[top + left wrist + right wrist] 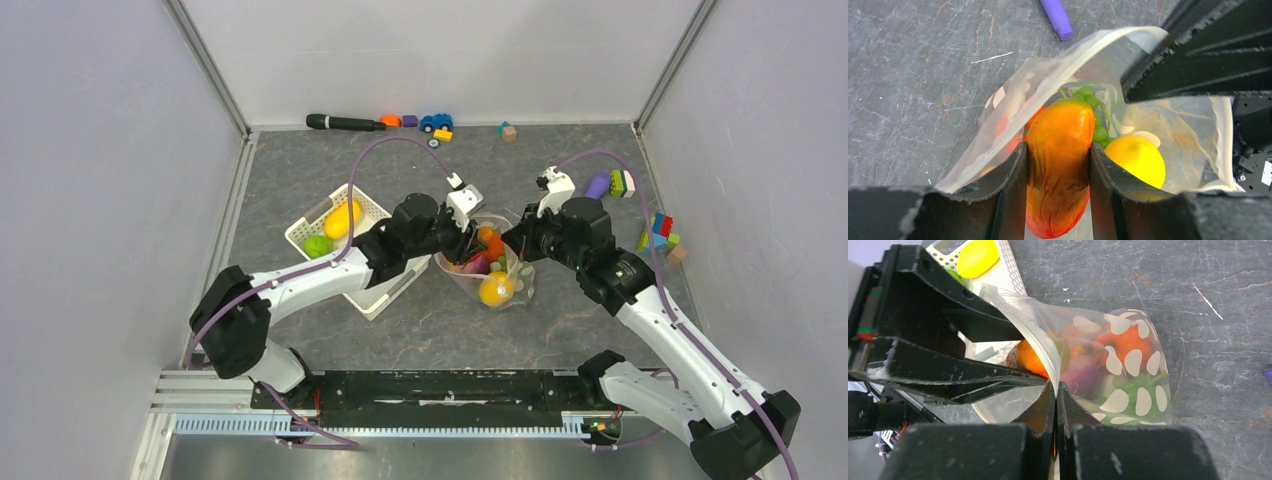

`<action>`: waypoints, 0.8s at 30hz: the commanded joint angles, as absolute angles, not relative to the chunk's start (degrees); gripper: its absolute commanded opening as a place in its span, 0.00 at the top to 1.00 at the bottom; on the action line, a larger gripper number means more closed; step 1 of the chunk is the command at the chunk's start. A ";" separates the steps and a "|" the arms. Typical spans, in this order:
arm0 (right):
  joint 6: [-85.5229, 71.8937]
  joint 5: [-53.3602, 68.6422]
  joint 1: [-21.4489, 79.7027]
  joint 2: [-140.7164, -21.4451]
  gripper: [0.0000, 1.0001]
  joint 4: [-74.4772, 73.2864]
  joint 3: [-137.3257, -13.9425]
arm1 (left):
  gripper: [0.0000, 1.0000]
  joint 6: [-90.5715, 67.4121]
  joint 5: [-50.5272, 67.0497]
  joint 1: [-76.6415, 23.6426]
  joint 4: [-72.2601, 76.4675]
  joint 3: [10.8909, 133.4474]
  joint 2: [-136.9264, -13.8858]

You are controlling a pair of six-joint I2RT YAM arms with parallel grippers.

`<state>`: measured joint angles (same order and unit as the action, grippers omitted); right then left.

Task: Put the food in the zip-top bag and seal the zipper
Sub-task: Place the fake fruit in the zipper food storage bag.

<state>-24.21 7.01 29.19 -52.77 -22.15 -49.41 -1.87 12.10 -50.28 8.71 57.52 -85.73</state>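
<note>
The zip-top bag (pixel 522 290) lies in the middle of the desk (pixel 450 340), just to the right of the white basket (pixel 308 222). Its mouth is open. Inside are a yellow round fruit (pixel 495 290), a purple onion (pixel 478 265), an orange piece (pixel 493 245) and green grapes (pixel 1093 107). The basket holds a yellow mango (pixel 342 218) and a green pepper (pixel 318 245).

The left arm reaches diagonally from its base over the middle of the basket to the bag. The left claw (pixel 465 240) is clamped on an orange-red toy fruit (pixel 1058 190), one finger on each side, right at the bag's mouth. The right arm comes in from the near right and bends inward. The right claw (pixel 1055 387) is pinched tight on the bag's rim, holding that side of the mouth up.

The orange-red toy fruit is elongated. Its long axis runs along the left claw's fingers, and its far end points into the opening, beside the grapes and the yellow round fruit. The bag's mouth faces the left claw, and its closed end lies toward the near right of the desk. The zipper (pixel 1108 42) curves around the open mouth, unsealed.
</note>
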 commanded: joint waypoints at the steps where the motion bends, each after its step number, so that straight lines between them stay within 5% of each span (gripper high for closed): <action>1: -24.87 8.91 29.05 -51.25 1.00 -18.74 -50.80 | 0.79 -5.96 10.60 -50.55 5.75 63.02 -88.47; 8: -24.84 9.27 29.09 -51.29 1.00 -18.63 -50.71 | 0.71 -8.37 7.32 -51.04 2.56 68.42 -93.50; 17: -24.38 8.63 29.09 -51.37 1.00 -18.65 -50.46 | 0.38 -7.87 5.06 -51.58 2.29 68.36 -94.26; 24: -24.08 7.33 29.10 -51.95 1.00 -18.75 -50.38 | 0.01 -6.27 11.51 -51.59 2.43 66.05 -90.66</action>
<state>-24.23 7.90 29.19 -52.47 -21.80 -49.41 -6.72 7.55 -51.31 1.78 66.48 -94.32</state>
